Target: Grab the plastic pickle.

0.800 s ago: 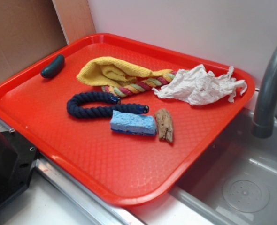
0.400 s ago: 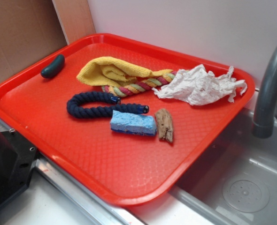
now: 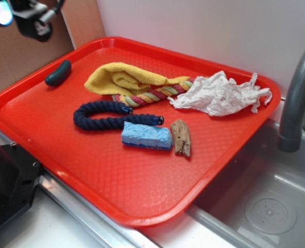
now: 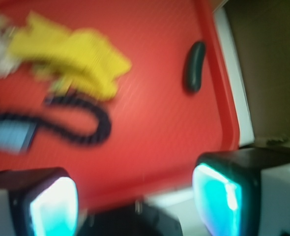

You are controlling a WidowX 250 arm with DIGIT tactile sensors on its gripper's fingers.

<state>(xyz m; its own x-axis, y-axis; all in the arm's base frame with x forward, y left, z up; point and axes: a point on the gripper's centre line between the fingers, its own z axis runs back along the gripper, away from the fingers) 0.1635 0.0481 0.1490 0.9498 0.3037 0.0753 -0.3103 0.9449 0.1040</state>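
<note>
The plastic pickle (image 3: 58, 73) is a small dark teal-green cylinder lying at the far left corner of the red tray (image 3: 116, 175). In the wrist view the plastic pickle (image 4: 194, 66) lies close to the tray's right rim. My gripper (image 3: 15, 14) shows at the top left corner of the exterior view, high above and left of the pickle. From the wrist, the gripper (image 4: 135, 201) is open with two cyan-lit fingers (image 4: 217, 199) wide apart and nothing between them.
On the tray lie a yellow cloth (image 3: 121, 78), a multicoloured rope (image 3: 152, 94), a navy rope (image 3: 103, 116), a blue sponge (image 3: 146, 136), a brown wood piece (image 3: 181, 137) and crumpled paper (image 3: 219, 94). A sink and grey faucet (image 3: 297, 98) stand at the right. A black block (image 3: 5, 186) sits bottom left.
My gripper has come into the exterior view at the top left corner; it was out of view before. Nothing on the tray has moved.
</note>
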